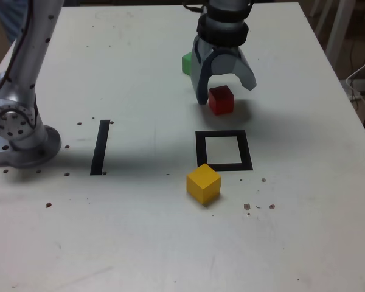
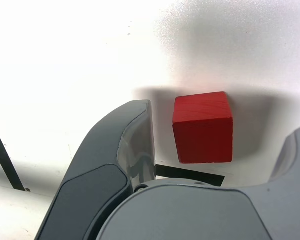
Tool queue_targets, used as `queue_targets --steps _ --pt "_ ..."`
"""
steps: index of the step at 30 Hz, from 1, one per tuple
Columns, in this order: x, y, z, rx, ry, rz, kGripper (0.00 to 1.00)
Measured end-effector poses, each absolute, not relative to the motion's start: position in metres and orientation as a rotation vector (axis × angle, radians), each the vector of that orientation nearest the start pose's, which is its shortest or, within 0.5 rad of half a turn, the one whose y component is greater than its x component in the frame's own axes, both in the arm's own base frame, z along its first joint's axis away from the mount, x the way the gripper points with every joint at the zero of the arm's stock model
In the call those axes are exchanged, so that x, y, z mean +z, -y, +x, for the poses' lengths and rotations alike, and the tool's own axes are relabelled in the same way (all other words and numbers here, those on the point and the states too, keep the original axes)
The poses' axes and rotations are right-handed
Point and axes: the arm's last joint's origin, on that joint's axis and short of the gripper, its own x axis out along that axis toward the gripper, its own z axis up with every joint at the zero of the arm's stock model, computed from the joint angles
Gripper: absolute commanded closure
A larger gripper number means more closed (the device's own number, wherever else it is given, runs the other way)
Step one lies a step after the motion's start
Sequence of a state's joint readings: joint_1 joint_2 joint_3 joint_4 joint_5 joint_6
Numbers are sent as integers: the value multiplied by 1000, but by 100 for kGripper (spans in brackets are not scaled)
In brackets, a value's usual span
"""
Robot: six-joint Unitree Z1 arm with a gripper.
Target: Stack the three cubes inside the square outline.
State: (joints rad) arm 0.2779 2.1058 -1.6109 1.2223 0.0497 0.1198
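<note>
Pincer (image 1: 226, 92) spread wide, astride the red cube (image 1: 221, 100) on the white surface (image 1: 140, 243), gripping nothing. Cube flat on one face, turned slightly askew, just beyond the square outline (image 1: 199, 150). Yellow cube (image 1: 204, 185) near the outline's front-left corner in the exterior view; green cube (image 1: 186, 62) behind the pincer.

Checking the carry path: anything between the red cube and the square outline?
Nothing. In the exterior view only bare white table separates the red cube from the square outline. The yellow cube sits just in front of the outline's near edge.
</note>
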Motion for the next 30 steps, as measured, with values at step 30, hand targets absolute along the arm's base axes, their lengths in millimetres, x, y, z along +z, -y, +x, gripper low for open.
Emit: queue_targets --steps 30 --pt "216 -113 373 157 -1671 -111 53"
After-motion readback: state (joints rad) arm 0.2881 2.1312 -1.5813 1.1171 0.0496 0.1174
